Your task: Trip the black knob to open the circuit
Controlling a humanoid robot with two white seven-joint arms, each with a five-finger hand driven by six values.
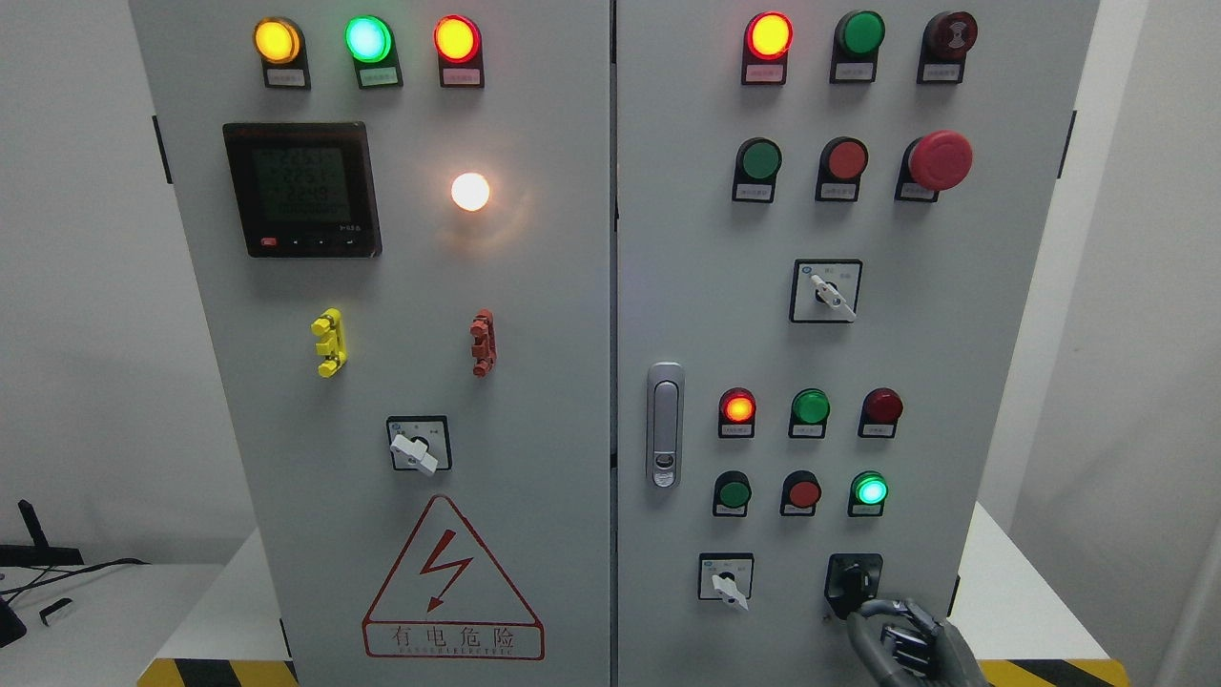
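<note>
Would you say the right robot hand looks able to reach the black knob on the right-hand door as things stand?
Probably yes. The right robot hand is just below the black knob, fingertips at its lower edge, with nothing between them; whether they touch it is unclear.

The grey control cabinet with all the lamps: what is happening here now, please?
A humanoid robot's right hand reaches up from the lower right to the black rotary knob at the bottom right of the grey metal control cabinet. Its fingertips are at the knob's lower edge; whether they grip it cannot be told. Several round indicator lamps are lit, among them a green lamp just above the knob. The left hand is not in view.
</note>
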